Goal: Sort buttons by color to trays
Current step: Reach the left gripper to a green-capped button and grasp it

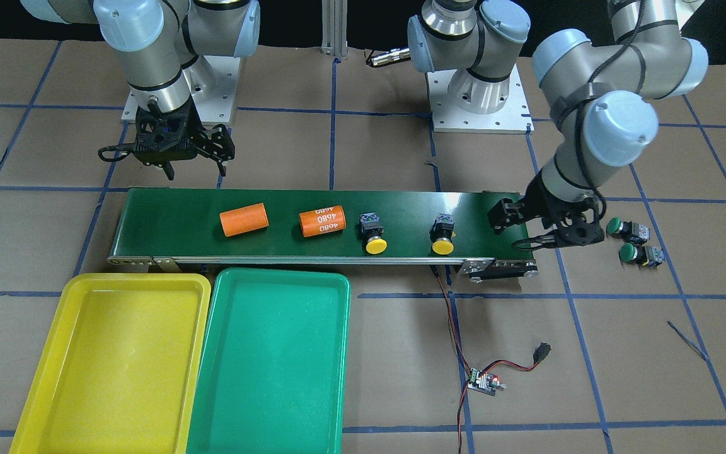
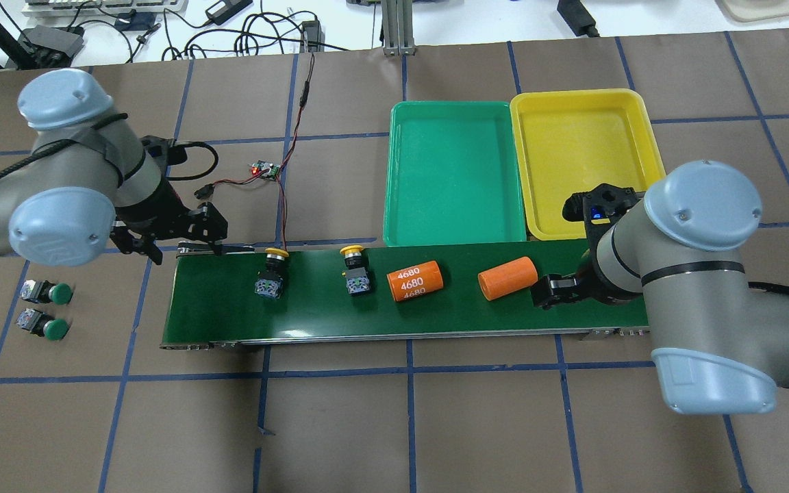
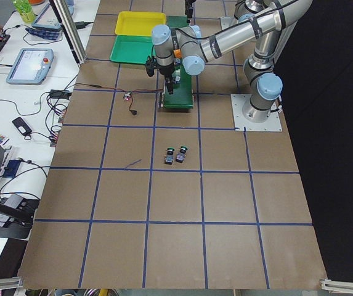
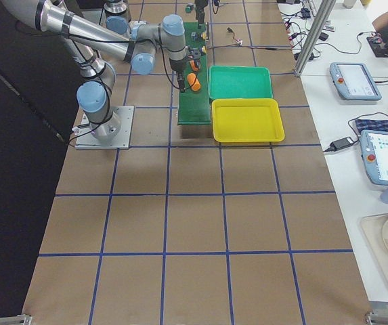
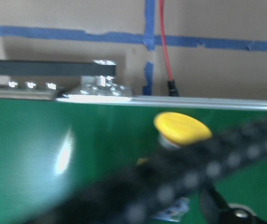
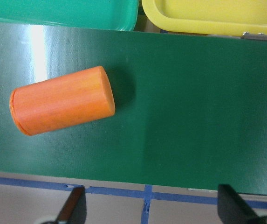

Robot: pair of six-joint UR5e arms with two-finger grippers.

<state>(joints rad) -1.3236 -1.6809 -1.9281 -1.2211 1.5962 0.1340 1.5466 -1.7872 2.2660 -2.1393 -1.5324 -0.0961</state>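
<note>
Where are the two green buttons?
In the overhead view, the green buttons lie side by side on the brown table at far left, just past the conveyor belt's end.

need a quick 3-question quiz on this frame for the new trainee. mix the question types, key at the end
1. Count: how many yellow buttons lie on the conveyor belt?
2. True or false: a green button already lies in the green tray.
3. Pick one: which thing lies nearest the right gripper?
A. the plain orange cylinder
B. the cylinder printed 4680
C. a yellow button

Key: 1) two. 2) false. 3) A.
</note>
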